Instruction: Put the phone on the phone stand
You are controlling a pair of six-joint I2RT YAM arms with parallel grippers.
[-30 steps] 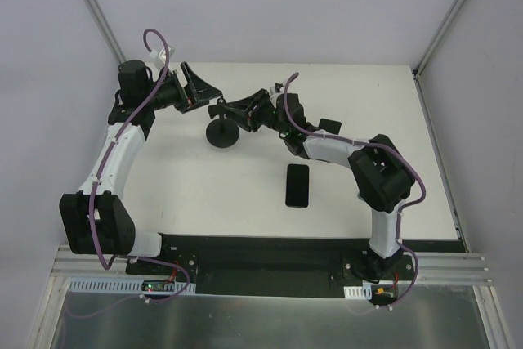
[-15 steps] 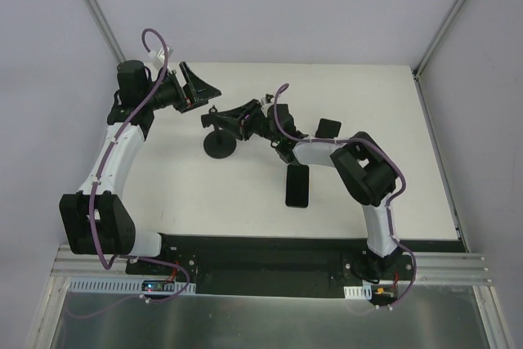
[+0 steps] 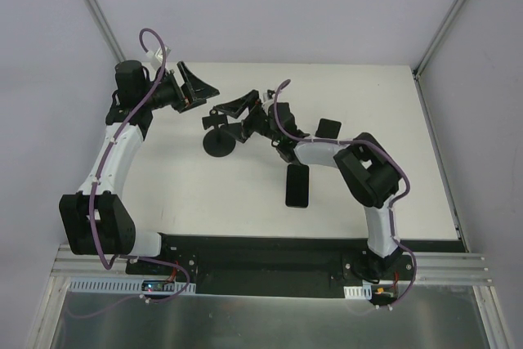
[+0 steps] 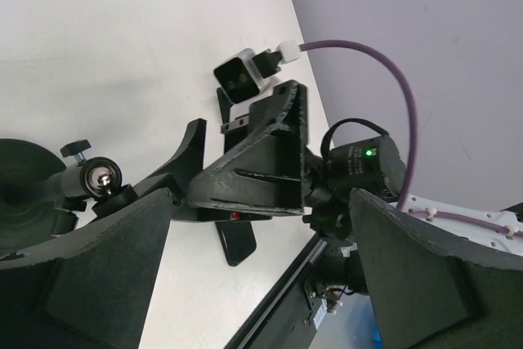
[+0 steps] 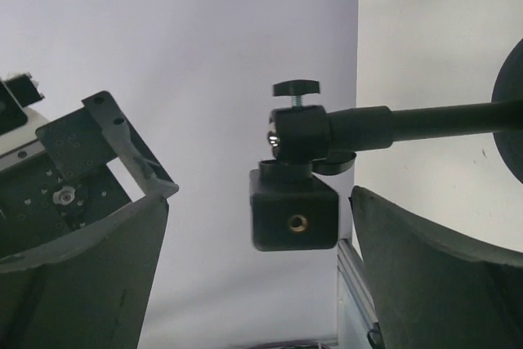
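The phone lies flat on the white table, dark face up. Of the things on the table it is closest to the arm bases, just in front of the right arm's elbow, and no finger touches it. It sits well apart from the phone stand, nearer my side and off to the right.

Further in, the stand rests on its round disc base near the middle of the table. From overhead I see the right gripper reaching in from the right with its jaws spread wide, one finger on the far side of the stand's head and one on the near side. On the right wrist camera the clamp block and ball joint with its small knob sit in the gap between the two fingers, out ahead of them. The post runs off to the right towards the base. The pincer grips nothing, and I cannot tell whether either finger brushes the stand.

A small black square lies on the table behind the right forearm.

Furthest back, the left gripper hangs above the table, left of the stand and beyond it. Its jaws are parted and empty, pointing towards the stand's head.
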